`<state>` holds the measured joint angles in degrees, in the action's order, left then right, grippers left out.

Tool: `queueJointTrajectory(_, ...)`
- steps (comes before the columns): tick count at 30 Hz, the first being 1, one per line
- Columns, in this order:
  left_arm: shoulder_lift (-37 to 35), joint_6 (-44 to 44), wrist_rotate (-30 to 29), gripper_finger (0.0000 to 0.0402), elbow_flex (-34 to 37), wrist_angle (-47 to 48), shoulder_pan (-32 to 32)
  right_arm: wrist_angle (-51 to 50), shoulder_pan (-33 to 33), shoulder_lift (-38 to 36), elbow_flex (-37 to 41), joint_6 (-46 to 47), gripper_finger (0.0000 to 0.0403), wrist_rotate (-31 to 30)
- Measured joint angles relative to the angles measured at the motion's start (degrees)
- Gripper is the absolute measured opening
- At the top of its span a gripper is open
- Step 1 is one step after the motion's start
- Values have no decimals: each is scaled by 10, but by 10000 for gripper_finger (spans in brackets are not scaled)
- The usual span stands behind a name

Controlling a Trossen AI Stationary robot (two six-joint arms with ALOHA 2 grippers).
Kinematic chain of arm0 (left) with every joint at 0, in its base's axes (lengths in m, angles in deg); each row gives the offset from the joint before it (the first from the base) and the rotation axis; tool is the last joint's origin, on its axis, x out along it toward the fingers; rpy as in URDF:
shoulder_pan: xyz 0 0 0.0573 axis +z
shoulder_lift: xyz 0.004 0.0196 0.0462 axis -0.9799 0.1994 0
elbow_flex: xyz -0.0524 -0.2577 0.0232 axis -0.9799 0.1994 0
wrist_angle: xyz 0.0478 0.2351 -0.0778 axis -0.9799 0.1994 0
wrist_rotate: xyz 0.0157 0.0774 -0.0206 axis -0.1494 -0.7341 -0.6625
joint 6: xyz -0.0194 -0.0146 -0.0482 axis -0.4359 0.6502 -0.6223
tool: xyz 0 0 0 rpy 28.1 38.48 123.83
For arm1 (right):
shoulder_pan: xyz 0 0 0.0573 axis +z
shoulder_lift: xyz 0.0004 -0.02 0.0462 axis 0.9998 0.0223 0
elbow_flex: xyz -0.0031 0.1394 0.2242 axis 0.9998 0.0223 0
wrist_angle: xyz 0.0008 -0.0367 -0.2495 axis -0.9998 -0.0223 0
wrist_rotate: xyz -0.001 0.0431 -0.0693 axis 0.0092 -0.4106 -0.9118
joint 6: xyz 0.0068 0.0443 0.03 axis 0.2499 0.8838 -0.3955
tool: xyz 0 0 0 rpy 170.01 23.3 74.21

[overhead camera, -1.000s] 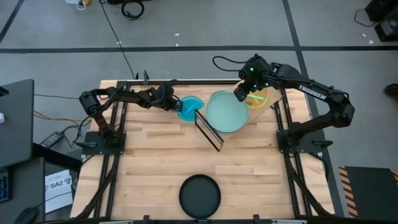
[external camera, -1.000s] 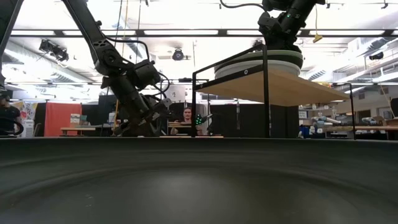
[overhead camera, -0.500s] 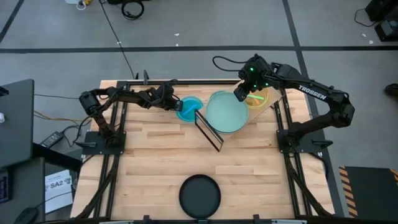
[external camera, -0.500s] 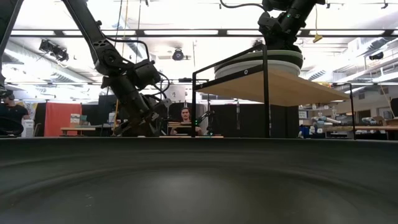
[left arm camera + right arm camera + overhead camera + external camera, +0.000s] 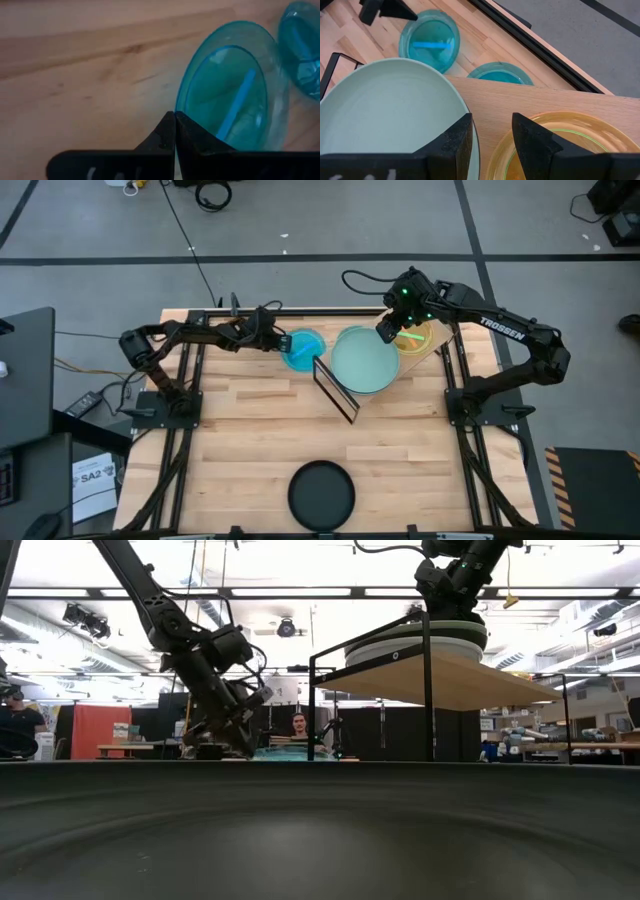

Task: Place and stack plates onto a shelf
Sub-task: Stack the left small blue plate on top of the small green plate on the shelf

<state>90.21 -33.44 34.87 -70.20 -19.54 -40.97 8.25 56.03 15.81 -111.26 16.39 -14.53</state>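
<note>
My left gripper (image 5: 175, 116) is shut on the rim of a small teal plate (image 5: 230, 95) at the table's far side, left of the shelf (image 5: 530, 97). A second teal plate (image 5: 497, 75) lies on the table, partly under the shelf board. A mint green plate (image 5: 365, 360) and an orange plate holding a lime green stick (image 5: 418, 338) sit on the shelf. My right gripper (image 5: 492, 130) hangs open above the board between them, touching nothing. A black plate (image 5: 321, 493) lies by the near edge. My left gripper pinches the teal plate's rim (image 5: 181, 107) between its two shut fingers, on the side nearest the table's left edge. The fingers slant down from the left. The held edge is raised; whether the opposite edge rests on the table I cannot tell.
The shelf's black wire frame (image 5: 427, 690) stands at the far right of the table, with one leg bar (image 5: 336, 392) slanting across the planks. Bare wood (image 5: 300, 430) lies between the shelf and the black plate. A person (image 5: 297, 728) sits in the room beyond.
My left gripper has risen a little and drawn toward the table's far left with the teal plate's rim. The plate now shows in the low view above the black plate's rim, where it did not before.
</note>
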Motion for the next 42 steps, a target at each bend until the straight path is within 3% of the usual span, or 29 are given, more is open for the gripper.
queueJointTrajectory(13,-103,22,-14,5,0,-1,36,12,0,0,0,0,145,0)
queueJointTrajectory(24,-180,23,-54,4,0,-48,41,131,0,0,0,0,145,0)
queueJointTrajectory(42,-189,22,-57,4,0,-128,39,340,7,23,0,6,145,0)
